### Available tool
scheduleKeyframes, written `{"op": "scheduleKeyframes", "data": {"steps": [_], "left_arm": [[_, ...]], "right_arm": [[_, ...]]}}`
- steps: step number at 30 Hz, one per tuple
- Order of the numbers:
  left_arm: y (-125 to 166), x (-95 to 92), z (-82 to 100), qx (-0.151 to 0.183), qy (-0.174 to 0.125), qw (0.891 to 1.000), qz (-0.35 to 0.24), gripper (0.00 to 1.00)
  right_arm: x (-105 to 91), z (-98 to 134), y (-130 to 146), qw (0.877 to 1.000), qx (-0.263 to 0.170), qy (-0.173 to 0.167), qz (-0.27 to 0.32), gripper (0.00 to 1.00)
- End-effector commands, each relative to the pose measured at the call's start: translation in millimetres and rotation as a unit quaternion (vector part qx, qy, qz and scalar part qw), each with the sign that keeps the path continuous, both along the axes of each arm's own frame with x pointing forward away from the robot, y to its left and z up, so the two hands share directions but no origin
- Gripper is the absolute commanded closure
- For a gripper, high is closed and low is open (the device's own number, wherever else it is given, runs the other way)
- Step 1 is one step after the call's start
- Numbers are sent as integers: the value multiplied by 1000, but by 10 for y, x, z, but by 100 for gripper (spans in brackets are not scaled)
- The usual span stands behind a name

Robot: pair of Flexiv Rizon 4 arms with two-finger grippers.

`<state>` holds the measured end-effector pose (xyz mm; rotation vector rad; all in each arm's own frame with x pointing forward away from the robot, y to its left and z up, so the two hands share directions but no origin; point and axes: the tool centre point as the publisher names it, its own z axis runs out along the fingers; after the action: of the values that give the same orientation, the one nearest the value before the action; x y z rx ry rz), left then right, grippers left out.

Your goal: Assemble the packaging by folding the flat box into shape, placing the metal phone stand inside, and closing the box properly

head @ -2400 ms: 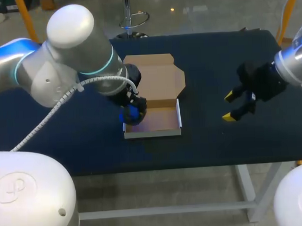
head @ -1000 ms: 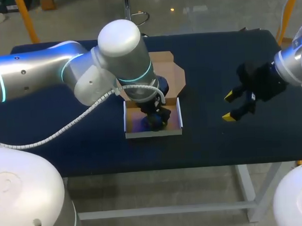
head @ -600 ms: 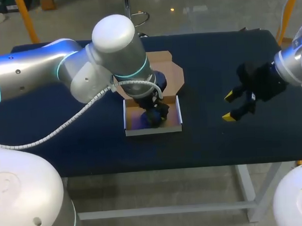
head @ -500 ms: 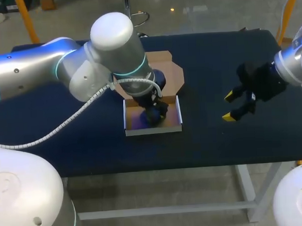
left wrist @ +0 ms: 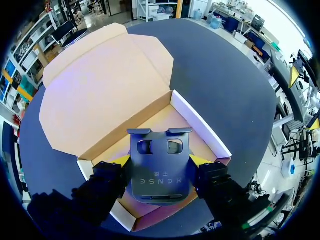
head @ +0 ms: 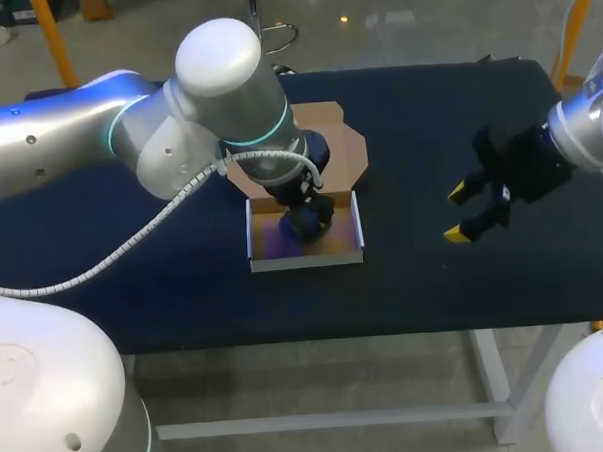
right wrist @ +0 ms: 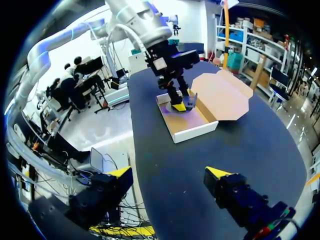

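One tabletop (head: 434, 280) carries one cardboard box (head: 305, 265), which has one lid (left wrist: 100, 85). There is one dark metal phone stand (left wrist: 160, 175). Two robot arms are in view, one left arm (head: 77, 126) and one right arm (head: 587, 123). Each bears one gripper, the left gripper (left wrist: 160, 160) and the right gripper (right wrist: 168, 172), making two. Each gripper shows two yellow tips, four altogether.
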<state>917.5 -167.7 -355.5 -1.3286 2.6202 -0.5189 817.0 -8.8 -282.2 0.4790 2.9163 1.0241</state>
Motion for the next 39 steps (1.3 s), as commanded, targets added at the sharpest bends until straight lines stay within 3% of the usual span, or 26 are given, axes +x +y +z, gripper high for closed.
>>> {"op": "scheduleKeyframes", "data": {"steps": [1, 24, 35, 36, 38, 39], "left_arm": [[-67, 88, -80, 2, 0, 1000, 2, 100], [-33, 249, -408, 13, 13, 1000, 16, 100], [-9, 274, -475, 22, 17, 999, 24, 100], [-7, 272, -477, 23, 17, 999, 24, 82], [1, 260, -476, 24, 18, 999, 25, 20], [4, 254, -474, 24, 18, 999, 25, 0]], "right_arm": [[-1, 9, -13, 1000, 2, 0, 2, 0], [-1, 9, -13, 1000, 2, 0, 2, 0], [-1, 9, -13, 1000, 2, 0, 2, 0], [-1, 9, -13, 1000, 2, 0, 2, 0], [-1, 9, -13, 1000, 2, 0, 2, 0], [-1, 9, -13, 1000, 2, 0, 2, 0]]}}
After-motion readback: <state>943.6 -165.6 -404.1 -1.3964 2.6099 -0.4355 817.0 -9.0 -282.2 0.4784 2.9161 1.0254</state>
